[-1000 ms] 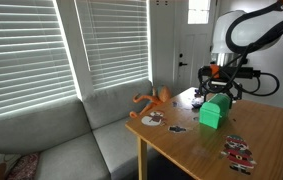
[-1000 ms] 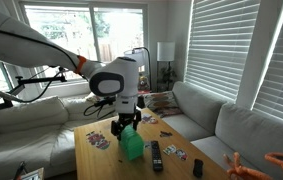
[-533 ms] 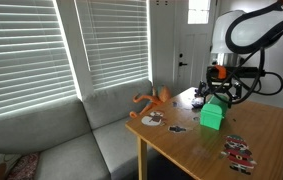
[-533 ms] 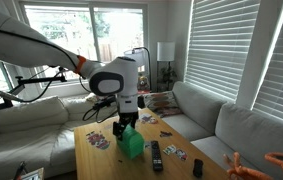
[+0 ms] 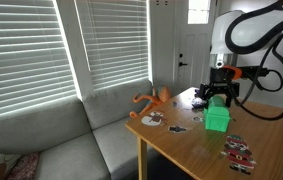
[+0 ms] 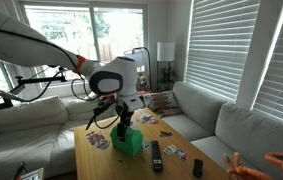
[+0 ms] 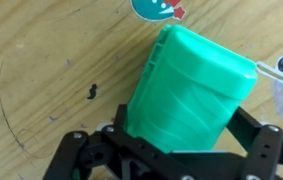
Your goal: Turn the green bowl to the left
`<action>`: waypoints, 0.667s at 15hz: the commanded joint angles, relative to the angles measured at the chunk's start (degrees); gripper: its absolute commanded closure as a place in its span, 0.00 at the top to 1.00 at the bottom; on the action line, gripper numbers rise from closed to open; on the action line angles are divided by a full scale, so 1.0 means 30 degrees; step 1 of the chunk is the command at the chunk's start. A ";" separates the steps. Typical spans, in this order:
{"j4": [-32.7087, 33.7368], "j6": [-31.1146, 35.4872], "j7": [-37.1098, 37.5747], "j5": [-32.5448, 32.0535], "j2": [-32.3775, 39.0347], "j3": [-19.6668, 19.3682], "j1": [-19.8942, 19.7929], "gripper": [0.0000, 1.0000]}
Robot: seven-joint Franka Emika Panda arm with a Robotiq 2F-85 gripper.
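The green bowl [image 5: 218,118] is a bright green boxy container on the wooden table [image 5: 186,150]. It also shows in an exterior view [image 6: 129,143] and fills the wrist view [image 7: 191,85]. My gripper [image 5: 218,97] stands right over it, also seen in an exterior view [image 6: 125,122]. In the wrist view my gripper [image 7: 181,130] has a black finger on each side of the bowl and is open. The bowl's lower end is hidden behind the gripper body.
An orange spindly toy figure [image 5: 151,99] sits at the table's far edge by the grey sofa [image 5: 61,140]. Small toys and stickers [image 5: 239,150] lie near the table edge. A black remote [image 6: 156,155] and small items [image 6: 194,166] lie beside the bowl.
My gripper has turned above the green bowl, and the bowl now sits at a different angle on the table, shifted slightly along it.
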 commanded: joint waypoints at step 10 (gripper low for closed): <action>-0.0014 -0.0463 -0.9992 -0.3093 -0.0492 -0.0101 0.0913 1.00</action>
